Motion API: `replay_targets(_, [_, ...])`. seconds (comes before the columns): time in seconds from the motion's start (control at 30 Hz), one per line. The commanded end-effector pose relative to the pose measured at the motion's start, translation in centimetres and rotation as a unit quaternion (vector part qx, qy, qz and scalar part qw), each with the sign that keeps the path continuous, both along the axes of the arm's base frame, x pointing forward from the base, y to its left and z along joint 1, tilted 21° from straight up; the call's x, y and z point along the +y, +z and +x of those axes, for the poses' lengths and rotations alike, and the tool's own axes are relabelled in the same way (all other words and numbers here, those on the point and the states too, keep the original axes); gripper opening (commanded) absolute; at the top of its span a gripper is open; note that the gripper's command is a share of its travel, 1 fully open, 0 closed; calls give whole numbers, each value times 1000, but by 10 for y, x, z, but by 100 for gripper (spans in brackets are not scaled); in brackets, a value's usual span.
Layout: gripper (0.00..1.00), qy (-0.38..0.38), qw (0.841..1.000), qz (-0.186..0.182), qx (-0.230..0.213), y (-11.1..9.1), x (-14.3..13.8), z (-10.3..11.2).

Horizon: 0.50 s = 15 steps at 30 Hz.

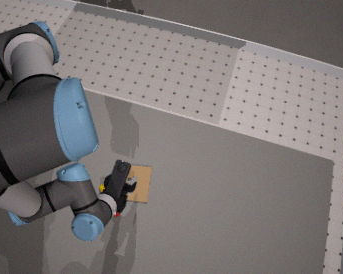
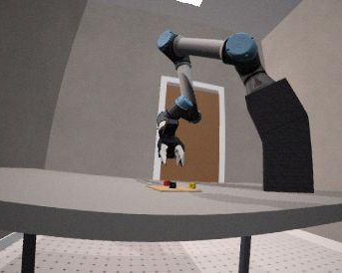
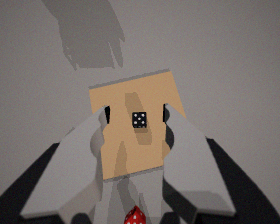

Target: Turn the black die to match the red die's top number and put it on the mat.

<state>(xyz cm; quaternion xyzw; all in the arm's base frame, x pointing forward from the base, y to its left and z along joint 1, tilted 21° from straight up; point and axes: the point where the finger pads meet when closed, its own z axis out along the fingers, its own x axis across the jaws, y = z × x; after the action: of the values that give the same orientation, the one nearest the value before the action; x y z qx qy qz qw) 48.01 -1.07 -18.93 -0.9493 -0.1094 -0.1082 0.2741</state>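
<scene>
The black die [image 3: 139, 119] [image 2: 172, 185] sits flat on the tan mat [image 3: 156, 85] [image 1: 144, 180] [image 2: 159, 188], fully within its edges, with five white pips on top. My gripper [image 3: 136, 106] [image 2: 172, 163] is open and empty, its fingers partly spread. It hangs above the mat, with the black die between its fingertips as seen in the wrist view but well below them. The red die [image 3: 135, 216] [image 1: 117, 214] [image 2: 167, 183] is off the mat. It is cut off at the bottom of the wrist view, and its top number cannot be told.
A yellow die [image 1: 102, 188] [image 2: 192, 185] is off the mat, on the arm's side; it does not show in the wrist view. The grey table [image 1: 249, 200] [image 2: 79, 196] extends around the mat. Shadows of the arm fall on the table and mat.
</scene>
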Motion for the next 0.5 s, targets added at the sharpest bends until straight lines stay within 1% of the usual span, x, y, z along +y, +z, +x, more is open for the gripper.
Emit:
replay_targets(0.0, [33,-1,1000,-9,-1,0,0,0])
replay_targets(0.13, [33,-5,1000,-30,-2,-2,1,-1])
replay_targets(0.37, [33,-18,997,-81,-9,-2,2,-1])
replay_targets(0.43, [33,-18,997,-81,-9,-2,2,-1])
replay_targets(0.47, [33,-21,996,-88,-10,-1,3,-1])
